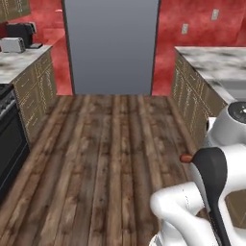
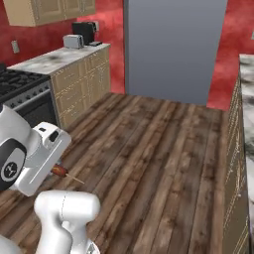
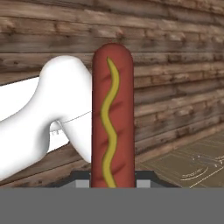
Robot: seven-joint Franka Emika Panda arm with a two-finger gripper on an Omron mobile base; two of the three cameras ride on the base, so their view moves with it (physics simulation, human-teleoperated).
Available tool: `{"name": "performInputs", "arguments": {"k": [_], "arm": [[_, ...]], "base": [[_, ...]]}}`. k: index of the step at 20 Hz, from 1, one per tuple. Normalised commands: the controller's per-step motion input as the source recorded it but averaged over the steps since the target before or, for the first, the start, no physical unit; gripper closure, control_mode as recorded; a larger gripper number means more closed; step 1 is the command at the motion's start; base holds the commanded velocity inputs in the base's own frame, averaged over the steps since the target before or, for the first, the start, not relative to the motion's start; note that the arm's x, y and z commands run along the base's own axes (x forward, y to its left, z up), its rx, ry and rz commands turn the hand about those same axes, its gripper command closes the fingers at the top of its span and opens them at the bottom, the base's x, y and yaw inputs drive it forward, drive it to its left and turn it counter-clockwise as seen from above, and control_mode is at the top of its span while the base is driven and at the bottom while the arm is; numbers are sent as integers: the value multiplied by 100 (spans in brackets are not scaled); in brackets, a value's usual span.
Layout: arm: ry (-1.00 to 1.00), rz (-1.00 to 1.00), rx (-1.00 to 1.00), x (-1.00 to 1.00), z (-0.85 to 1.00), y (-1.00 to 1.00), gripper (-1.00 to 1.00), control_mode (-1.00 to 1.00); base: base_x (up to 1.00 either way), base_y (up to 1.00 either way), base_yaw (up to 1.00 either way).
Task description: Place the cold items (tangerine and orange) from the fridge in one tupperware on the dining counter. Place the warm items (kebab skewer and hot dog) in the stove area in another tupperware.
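Observation:
A red kebab skewer (image 3: 111, 109) with a wavy mustard line stands upright between my gripper's fingertips; the gripper (image 3: 113, 181) is shut on its lower end. In the left base view the kebab skewer's red-brown end (image 1: 184, 157) pokes out beside the folded white arm. The right base view shows its red end (image 2: 58, 170) under the hand, with a thin pale stick coming out of it. The hand hangs low over the wooden floor. The tangerine, orange, hot dog and tupperware are out of view.
A grey door (image 1: 111, 48) stands shut at the end of the aisle. A black stove (image 1: 7, 139) and a marble counter (image 1: 19, 62) with a toaster (image 1: 13, 44) line the left. Another marble counter (image 1: 216, 62) runs along the right.

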Motion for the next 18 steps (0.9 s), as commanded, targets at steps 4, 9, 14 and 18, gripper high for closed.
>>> {"name": "performInputs", "arguments": {"k": [4, 9, 14, 18], "arm": [[0, 0, 0, 0, 0, 0, 100, 100], [0, 0, 0, 0, 0, 0, 100, 100], [0, 0, 0, 0, 0, 0, 100, 100], [0, 0, 0, 0, 0, 0, 100, 100]], "base": [[-100, -46, -7], [-100, -63, 0], [-100, -71, 0], [-100, -42, -9]]}}
